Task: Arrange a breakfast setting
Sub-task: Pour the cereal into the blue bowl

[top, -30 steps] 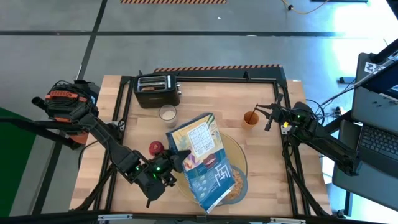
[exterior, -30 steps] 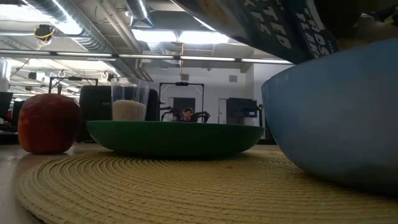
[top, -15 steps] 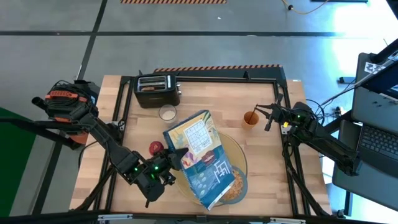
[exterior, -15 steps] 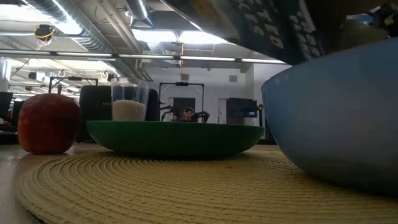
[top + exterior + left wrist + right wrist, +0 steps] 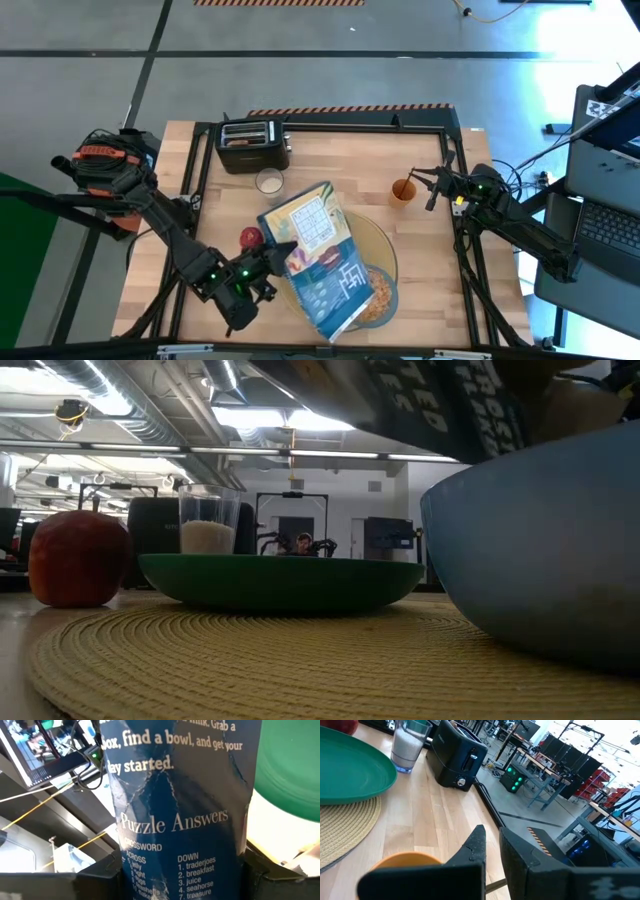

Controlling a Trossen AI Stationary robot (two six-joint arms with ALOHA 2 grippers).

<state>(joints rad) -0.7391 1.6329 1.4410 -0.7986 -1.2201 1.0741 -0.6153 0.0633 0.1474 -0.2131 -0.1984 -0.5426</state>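
One left tool [image 5: 272, 262] grips the cereal box [image 5: 318, 255] tilted over the cereal-filled bowl [image 5: 382, 295]; right tool [image 5: 432, 188] closed.

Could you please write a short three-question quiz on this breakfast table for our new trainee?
1. True or false: the left gripper is shut on the blue cereal box, tipped over the blue-grey bowl.
2. What stands nearest the right gripper? A) red apple B) orange drink cup C) toaster
3. Fill in: the green plate rests on the large round yellow ____.

Key
1. True; the bowl already holds cereal in the high view.
2. B; that gripper is shut on a thin brown stick.
3. mat
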